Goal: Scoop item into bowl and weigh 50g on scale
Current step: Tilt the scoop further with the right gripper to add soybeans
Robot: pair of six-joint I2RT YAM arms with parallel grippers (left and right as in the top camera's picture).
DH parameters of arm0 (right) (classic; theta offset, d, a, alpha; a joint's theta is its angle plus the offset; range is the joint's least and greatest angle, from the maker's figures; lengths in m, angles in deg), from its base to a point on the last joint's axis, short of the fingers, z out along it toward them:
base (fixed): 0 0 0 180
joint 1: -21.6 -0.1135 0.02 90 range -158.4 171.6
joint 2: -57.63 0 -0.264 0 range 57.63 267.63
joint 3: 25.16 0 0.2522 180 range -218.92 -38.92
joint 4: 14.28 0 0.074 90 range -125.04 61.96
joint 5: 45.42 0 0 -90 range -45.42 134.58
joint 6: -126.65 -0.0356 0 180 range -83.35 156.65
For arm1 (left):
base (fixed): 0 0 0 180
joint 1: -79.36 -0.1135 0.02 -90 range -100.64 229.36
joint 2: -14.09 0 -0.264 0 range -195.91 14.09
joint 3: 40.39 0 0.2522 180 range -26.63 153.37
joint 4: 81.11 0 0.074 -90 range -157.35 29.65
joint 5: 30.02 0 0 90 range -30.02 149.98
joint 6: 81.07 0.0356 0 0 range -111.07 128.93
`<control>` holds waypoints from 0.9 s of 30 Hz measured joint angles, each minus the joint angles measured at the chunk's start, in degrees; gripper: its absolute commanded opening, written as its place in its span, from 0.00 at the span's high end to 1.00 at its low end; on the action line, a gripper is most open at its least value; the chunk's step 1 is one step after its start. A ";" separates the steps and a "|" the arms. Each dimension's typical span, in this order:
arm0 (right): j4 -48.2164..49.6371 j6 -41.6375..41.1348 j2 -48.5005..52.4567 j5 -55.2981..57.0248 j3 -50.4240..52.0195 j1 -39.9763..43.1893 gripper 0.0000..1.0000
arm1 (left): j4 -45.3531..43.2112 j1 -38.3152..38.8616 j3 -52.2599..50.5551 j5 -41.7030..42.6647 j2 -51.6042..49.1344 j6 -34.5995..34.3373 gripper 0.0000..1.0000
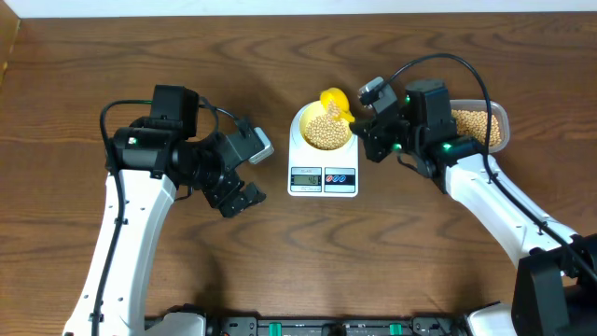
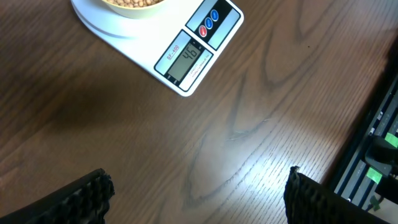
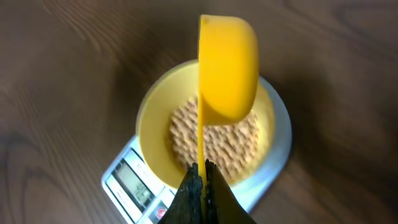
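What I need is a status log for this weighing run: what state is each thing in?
scale: on, display reads 46.
bowl: on the scale, partly filled with beans.
scoop: tipped over the bowl.
tub: open, holding beans.
left claw: open, empty.
right claw: shut on the scoop's handle.
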 measured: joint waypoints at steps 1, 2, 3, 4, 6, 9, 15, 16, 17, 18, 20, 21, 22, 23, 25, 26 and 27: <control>0.57 0.07 0.00 -0.87 0.00 0.00 0.99 | -0.04 0.00 0.00 0.00 0.00 0.00 0.10; 0.37 0.11 0.00 -1.11 0.00 -0.02 0.99 | -0.02 0.00 0.00 0.00 0.00 0.02 0.10; -0.20 0.13 0.00 -0.98 0.00 -0.11 0.99 | -0.02 0.00 0.00 0.00 0.00 0.00 0.09; -1.22 0.39 0.00 -0.55 0.00 -0.17 0.99 | -0.04 0.00 0.00 0.00 0.00 0.00 0.10; -2.43 1.03 0.00 0.61 0.00 -0.48 0.99 | -0.02 0.00 0.00 0.00 0.00 0.00 0.10; -1.81 1.46 0.00 0.61 0.00 -0.68 0.99 | -0.02 0.00 0.00 0.00 0.00 0.00 0.10; -1.49 1.97 0.00 0.66 0.00 -0.79 0.99 | -0.02 0.00 0.00 0.00 0.00 0.00 0.09; -1.51 1.99 0.00 0.66 0.00 -0.79 0.99 | -0.02 0.00 0.00 0.00 0.00 0.00 0.10; -1.55 2.12 0.00 0.70 0.00 -0.83 0.99 | -0.02 0.00 0.00 0.00 0.00 0.00 0.10; -1.64 2.29 0.00 0.85 0.00 -0.92 0.99 | -0.02 0.00 0.00 0.00 0.00 0.00 0.09; -1.99 3.26 0.00 2.23 0.00 -1.46 0.99 | -0.02 0.00 0.00 0.00 0.00 0.00 0.10; -2.05 3.98 0.00 3.08 0.00 -1.81 0.99 | -0.02 0.00 0.00 0.00 0.00 0.00 0.10; -2.03 4.66 0.00 4.39 0.00 -2.40 0.99 | -0.02 0.00 0.00 0.00 0.00 0.00 0.09; -2.03 5.22 0.00 5.22 0.00 -2.80 0.99 | -0.02 0.00 0.00 0.00 0.00 0.00 0.10; -1.95 5.92 0.00 6.38 0.00 -3.39 0.99 | -0.02 0.00 0.00 0.00 0.00 0.00 0.10; -1.92 6.03 0.00 6.54 0.00 -3.43 0.99 | -0.02 0.00 0.00 0.00 0.00 0.00 0.09; -1.90 6.25 0.00 6.91 0.00 -3.48 0.99 | -0.02 0.00 0.00 0.00 0.00 0.00 0.10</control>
